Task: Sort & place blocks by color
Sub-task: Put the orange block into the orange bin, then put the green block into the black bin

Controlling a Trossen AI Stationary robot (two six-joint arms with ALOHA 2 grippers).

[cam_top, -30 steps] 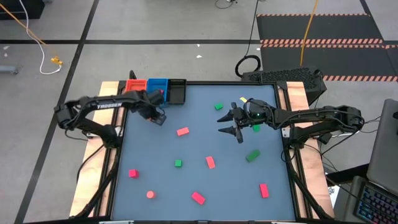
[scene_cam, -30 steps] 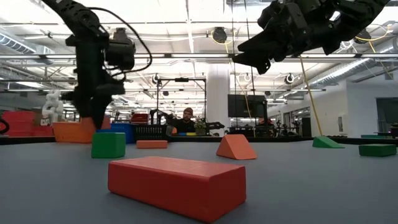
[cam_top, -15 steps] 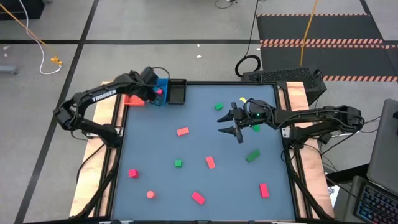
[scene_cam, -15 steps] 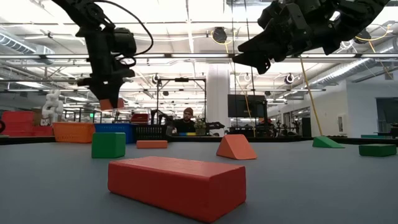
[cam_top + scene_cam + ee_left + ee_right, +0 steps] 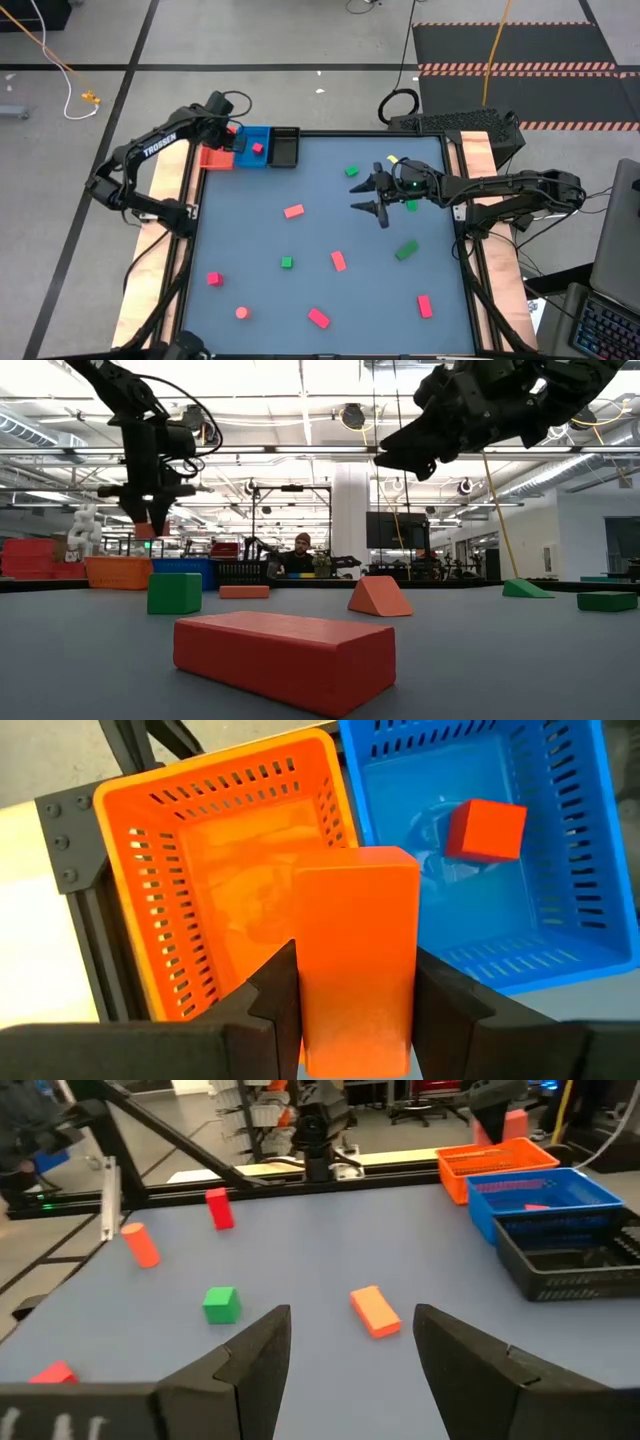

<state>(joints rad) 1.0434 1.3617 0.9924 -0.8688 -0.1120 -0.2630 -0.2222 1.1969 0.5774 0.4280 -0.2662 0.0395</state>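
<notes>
A: Start big. The dark blue-grey tabletop [image 5: 330,225] fills the middle of the high view, with three slotted plastic trays in a row at its upper left corner: an orange-red tray [image 5: 200,870], a blue tray [image 5: 560,870] and a black tray [image 5: 285,146].

B: And the arms?

A: The left gripper [image 5: 345,990] hangs over the orange-red tray, closed narrow on a salmon-orange bar block [image 5: 357,955] held level between its fingers. The right gripper [image 5: 368,198] waits right of centre above the tabletop, fingers apart and holding nothing.

B: What about the other blocks?

A: One red cube [image 5: 485,830] already lies in the blue tray. The rest are scattered on the tabletop, among them a salmon-orange bar [image 5: 293,211] left of centre and a small green cube [image 5: 287,262] below it.

B: What could go wrong from here?

A: In the left wrist view the held bar sits near the wall shared with the blue tray. I'd judge a release from there could clip that rim and tip the bar into the wrong tray.
</notes>
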